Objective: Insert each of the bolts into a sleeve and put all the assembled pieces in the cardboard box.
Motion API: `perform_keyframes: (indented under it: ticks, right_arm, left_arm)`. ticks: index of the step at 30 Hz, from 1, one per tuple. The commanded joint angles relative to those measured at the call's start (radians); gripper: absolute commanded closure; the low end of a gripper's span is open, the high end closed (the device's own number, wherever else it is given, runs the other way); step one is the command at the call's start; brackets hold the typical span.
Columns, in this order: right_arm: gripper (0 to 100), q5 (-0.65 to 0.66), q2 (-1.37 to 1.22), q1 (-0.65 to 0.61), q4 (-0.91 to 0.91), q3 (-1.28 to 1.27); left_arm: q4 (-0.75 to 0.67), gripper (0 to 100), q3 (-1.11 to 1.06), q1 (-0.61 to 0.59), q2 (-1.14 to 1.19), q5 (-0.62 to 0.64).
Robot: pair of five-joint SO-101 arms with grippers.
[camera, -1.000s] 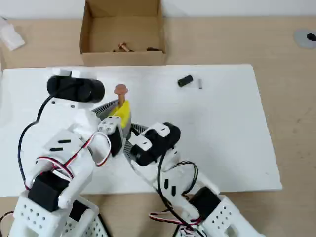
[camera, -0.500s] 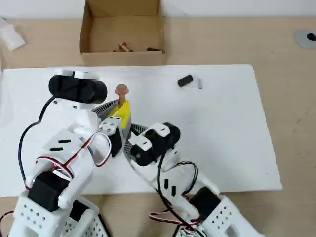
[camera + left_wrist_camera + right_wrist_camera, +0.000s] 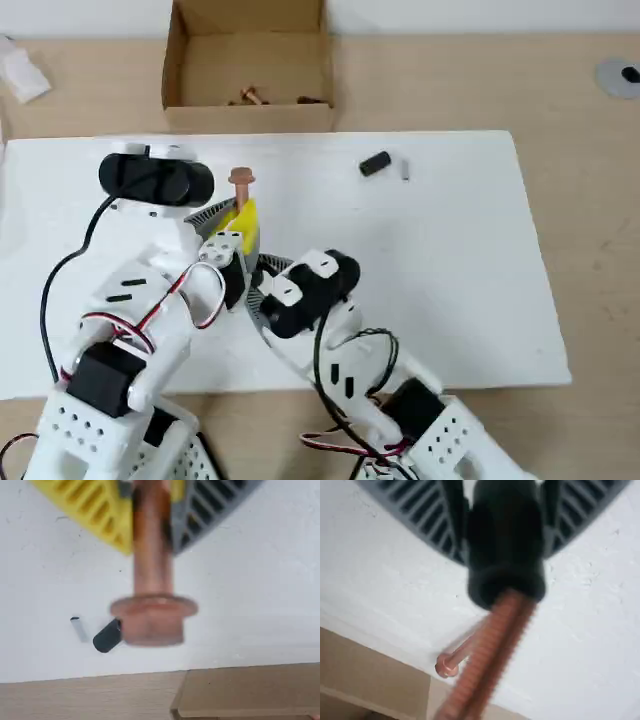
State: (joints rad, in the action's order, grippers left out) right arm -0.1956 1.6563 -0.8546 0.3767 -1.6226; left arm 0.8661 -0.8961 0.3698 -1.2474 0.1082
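Here: left hand (image 3: pixel 150 510), bolt (image 3: pixel 152 580); right hand (image 3: pixel 505 510), sleeve (image 3: pixel 505 555).

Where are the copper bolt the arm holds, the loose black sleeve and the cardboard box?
Copper-coloured metal bolt (image 3: pixel 241 178), high view, its head.
Loose black cylindrical sleeve (image 3: pixel 374 164), high view, its middle.
Brown cardboard box (image 3: pixel 250 119), high view, its front wall.

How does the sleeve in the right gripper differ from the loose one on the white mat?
The gripped sleeve is held above the mat; the loose sleeve lies on it. A threaded bolt meets the gripped sleeve; the loose sleeve has none. Both are black.
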Motion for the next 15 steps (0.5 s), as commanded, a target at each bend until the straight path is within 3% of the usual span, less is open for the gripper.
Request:
perform_keyframes:
  ticks: [1,8,15]
  right_arm:
    - [98.9,-0.006,0.013,-0.004,-0.020,0.087]
    - [98.9,-0.006,0.012,-0.002,-0.020,0.085]
    - [98.9,-0.025,0.012,0.035,-0.020,0.087]
  left_arm:
    - [-0.005,100,0.000,-0.026,-0.007,-0.006]
    - [0.011,100,0.009,-0.025,-0.007,-0.006]
    - [0.143,100,0.075,0.077,-0.007,-0.017]
